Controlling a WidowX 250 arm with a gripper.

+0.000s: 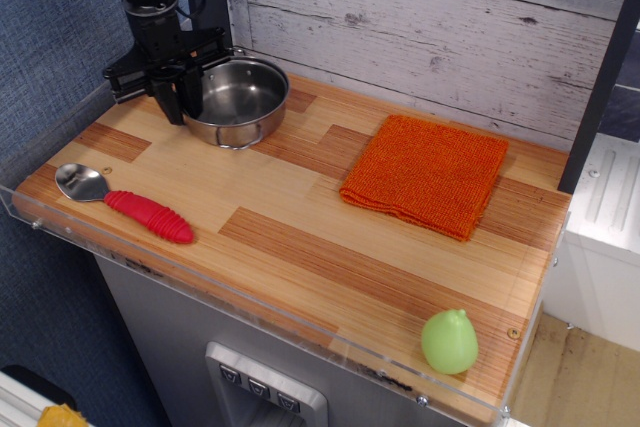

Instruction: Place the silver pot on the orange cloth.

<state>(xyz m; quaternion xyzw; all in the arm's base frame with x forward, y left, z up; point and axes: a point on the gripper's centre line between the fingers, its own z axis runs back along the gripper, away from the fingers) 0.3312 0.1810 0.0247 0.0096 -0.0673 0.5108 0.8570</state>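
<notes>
The silver pot (243, 99) sits at the back left of the wooden table (300, 247), near the wall. My gripper (183, 99) comes down from above at the pot's left side. Its two black fingers are drawn close together across the left rim, one outside the pot and one inside, so it is shut on the rim. The pot's base looks level with the table. The orange cloth (428, 173) lies flat at the back right, well apart from the pot, with nothing on it.
A silver spoon with a red handle (125, 202) lies at the front left. A green pear-shaped toy (449, 342) stands at the front right corner. A clear plastic lip runs along the front edge. A plank wall stands behind.
</notes>
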